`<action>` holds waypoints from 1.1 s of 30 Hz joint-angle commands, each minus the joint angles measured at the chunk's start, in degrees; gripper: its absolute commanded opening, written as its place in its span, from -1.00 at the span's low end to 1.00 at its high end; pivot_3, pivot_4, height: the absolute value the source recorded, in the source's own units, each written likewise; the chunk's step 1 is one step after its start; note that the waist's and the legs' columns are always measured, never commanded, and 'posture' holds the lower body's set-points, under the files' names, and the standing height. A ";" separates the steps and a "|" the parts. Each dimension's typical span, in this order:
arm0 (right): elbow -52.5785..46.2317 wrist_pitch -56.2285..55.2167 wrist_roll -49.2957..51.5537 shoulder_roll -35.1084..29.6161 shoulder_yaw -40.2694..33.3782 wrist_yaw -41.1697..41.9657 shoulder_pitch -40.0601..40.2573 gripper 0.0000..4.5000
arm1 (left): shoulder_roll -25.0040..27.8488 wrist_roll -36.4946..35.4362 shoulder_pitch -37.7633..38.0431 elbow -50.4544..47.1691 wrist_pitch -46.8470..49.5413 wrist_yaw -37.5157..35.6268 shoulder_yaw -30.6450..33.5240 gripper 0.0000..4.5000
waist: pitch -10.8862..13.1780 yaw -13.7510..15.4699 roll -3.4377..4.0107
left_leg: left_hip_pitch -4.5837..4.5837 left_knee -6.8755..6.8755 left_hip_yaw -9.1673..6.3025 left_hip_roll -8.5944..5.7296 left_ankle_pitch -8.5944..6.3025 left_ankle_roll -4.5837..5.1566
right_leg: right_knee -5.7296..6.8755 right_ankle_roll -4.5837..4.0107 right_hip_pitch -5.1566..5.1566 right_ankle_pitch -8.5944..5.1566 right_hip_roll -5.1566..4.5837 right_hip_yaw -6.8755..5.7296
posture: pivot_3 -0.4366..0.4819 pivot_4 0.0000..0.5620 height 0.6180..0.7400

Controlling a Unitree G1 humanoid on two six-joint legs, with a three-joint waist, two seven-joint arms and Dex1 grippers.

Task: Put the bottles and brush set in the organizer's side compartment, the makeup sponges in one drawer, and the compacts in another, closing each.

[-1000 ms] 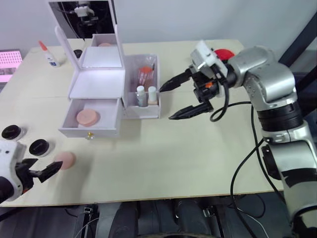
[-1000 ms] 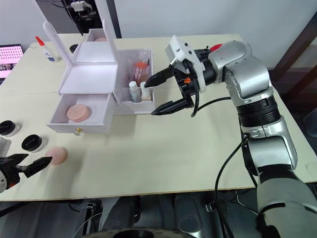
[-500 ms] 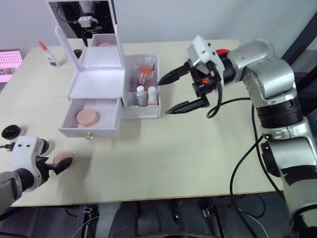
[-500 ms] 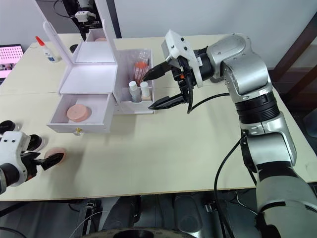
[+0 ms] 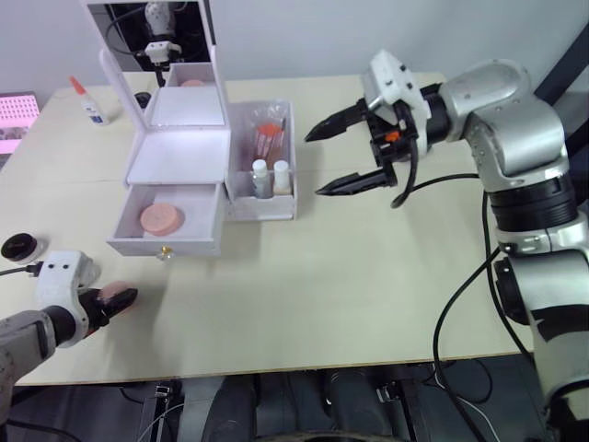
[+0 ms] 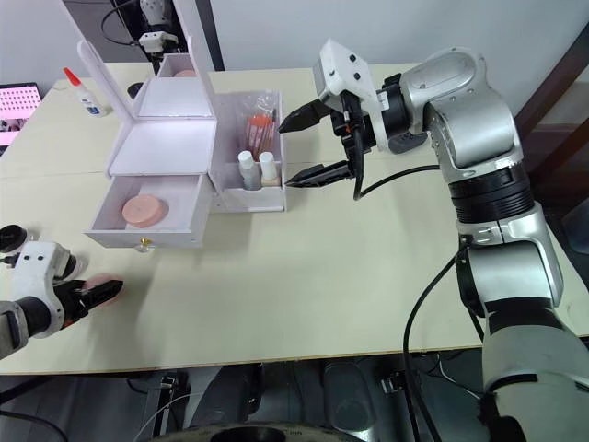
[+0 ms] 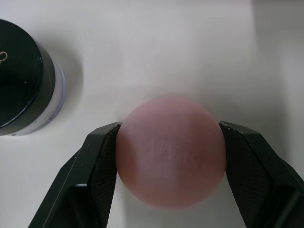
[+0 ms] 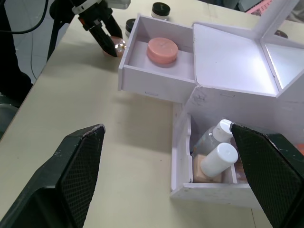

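Note:
A round pink makeup sponge [image 7: 170, 156] lies on the table near its front left corner, and my left gripper [image 5: 116, 301] is shut on it, a black finger pressed against each side. A black compact [image 7: 23, 102] stands just beside it. The white organizer [image 5: 179, 152] has its lid up and its lower drawer [image 5: 166, 241] pulled out, with another pink sponge [image 5: 158, 219] inside. Its side compartment [image 5: 265, 204] holds two white-capped bottles [image 5: 271, 175] and the orange brush set [image 5: 269, 136]. My right gripper [image 5: 315, 166] hovers open and empty to the right of that compartment.
A small glue bottle [image 5: 90, 101] stands at the table's back left, beyond the raised mirror lid [image 5: 124, 87]. A pink pad [image 5: 17, 115] lies at the far left edge. Bare tabletop [image 5: 304, 276] spreads in front of the organizer and under my right arm.
My left gripper has moved in over the pink sponge and shut on it. My right gripper has drawn back a little to the right, away from the side compartment, staying open.

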 commanded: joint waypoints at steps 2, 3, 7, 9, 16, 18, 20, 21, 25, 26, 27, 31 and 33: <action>0.65 -1.54 -0.24 -0.13 -1.65 0.22 -2.12 1.00 | 3.98 0.02 -0.64 0.38 2.46 -1.37 11.77 0.19 | 0.02 -0.03 -0.03 | 0.00 -0.01 -0.02 0.01 0.00 0.00 | 0.01 0.00 -0.02 0.00 0.02 -0.01 | -0.05 -0.47 1.00; 0.91 -1.82 -0.33 -0.10 -1.66 0.39 -2.12 1.00 | 4.75 -0.45 -1.09 0.13 3.25 -1.80 13.22 0.19 | 0.02 -0.02 -0.03 | 0.00 -0.01 -0.03 0.02 0.00 0.00 | 0.03 0.00 -0.03 0.00 0.04 -0.02 | -0.05 -0.47 1.00; 1.86 -2.05 0.34 0.31 -2.00 1.21 -2.21 1.00 | 14.45 -2.07 -6.15 -1.17 9.62 -4.78 21.07 0.19 | 0.03 0.17 -0.18 | -0.02 0.03 -0.05 0.02 0.00 0.00 | 0.05 0.00 -0.02 -0.01 0.03 -0.05 | -0.05 -0.47 1.00; 1.82 -1.86 0.65 0.49 -2.13 1.40 -2.11 1.00 | 18.63 -2.30 -9.00 0.04 9.77 -6.51 21.53 0.19 | 0.04 0.06 -0.18 | -0.02 0.05 -0.04 0.01 0.00 0.00 | 0.03 0.00 -0.01 -0.01 0.01 -0.05 | -0.05 -0.47 1.00; 0.63 -0.56 0.92 0.72 -2.47 0.76 -2.44 1.00 | 22.65 -8.12 -28.92 -0.01 6.68 -8.72 1.41 0.19 | 0.06 0.24 -0.15 | -0.01 -0.09 -0.03 0.00 0.01 -0.02 | 0.03 0.04 -0.03 0.00 0.01 -0.05 | -0.05 -0.47 1.00; -0.14 0.36 0.82 0.08 -2.68 0.47 -2.41 1.00 | 21.07 -9.36 -34.42 -0.37 7.01 -8.65 -4.98 0.19 | 0.06 0.21 -0.14 | -0.03 -0.07 -0.03 0.00 0.05 -0.09 | 0.03 0.29 -0.02 0.14 0.02 -0.04 | -0.05 -0.47 1.00; -1.21 1.64 0.88 -0.89 -3.00 0.23 -2.09 1.00 | 20.08 -9.16 -37.76 -0.55 6.38 -8.97 -11.13 0.19 | 0.07 -0.07 -0.16 | -0.05 -0.08 -0.01 0.00 0.09 -0.15 | -0.02 0.42 -0.03 0.21 0.01 -0.02 | -0.05 -0.47 1.00; -1.78 2.05 0.84 -1.31 -3.14 0.00 -1.83 1.00 | 19.31 -8.94 -38.98 -0.44 5.86 -9.19 -13.73 0.19 | 0.07 -0.01 -0.16 | -0.05 -0.10 0.00 0.00 0.09 -0.15 | -0.02 0.46 -0.03 0.23 0.01 0.00 | -0.05 -0.47 1.00; -4.19 3.76 0.81 -2.61 -3.85 -1.26 -0.50 1.00 | 16.43 -7.30 -42.95 1.12 3.92 -10.20 -22.20 0.19 | 0.07 -0.06 -0.16 | -0.04 -0.15 -0.01 0.00 0.09 -0.15 | -0.01 0.48 -0.06 0.22 0.04 -0.01 | -0.05 -0.47 1.00; -4.85 4.29 0.92 -2.93 -4.02 -1.64 -0.16 1.00 | 15.83 -6.77 -43.67 1.71 3.35 -10.38 -23.78 0.19 | 0.07 -0.04 -0.16 | -0.04 -0.15 -0.01 0.00 0.09 -0.14 | 0.00 0.48 -0.07 0.22 0.04 -0.01 | -0.05 -0.47 1.00; -5.42 4.70 0.99 -3.20 -4.14 -1.95 0.09 1.00 | 15.41 -6.25 -44.22 2.31 2.80 -10.59 -25.03 0.19 | 0.07 -0.03 -0.16 | -0.04 -0.14 -0.01 0.00 0.09 -0.14 | 0.00 0.48 -0.07 0.22 0.05 -0.01 | -0.05 -0.47 1.00; -7.77 6.44 1.34 -4.55 -4.87 -3.15 1.25 1.00 | 14.65 -3.59 -45.97 4.51 0.72 -11.56 -29.84 0.19 | 0.08 0.03 -0.16 | -0.06 -0.10 0.00 0.00 0.10 -0.14 | 0.00 0.48 -0.06 0.22 0.04 0.00 | -0.05 -0.47 1.00; -8.57 6.90 1.52 -5.17 -5.00 -3.65 1.69 1.00 | 15.08 -2.71 -46.37 4.79 0.20 -12.30 -31.19 0.19 | 0.08 0.08 -0.16 | -0.06 -0.10 0.00 0.00 0.10 -0.14 | 0.00 0.48 -0.06 0.22 0.04 0.00 | -0.05 -0.47 1.00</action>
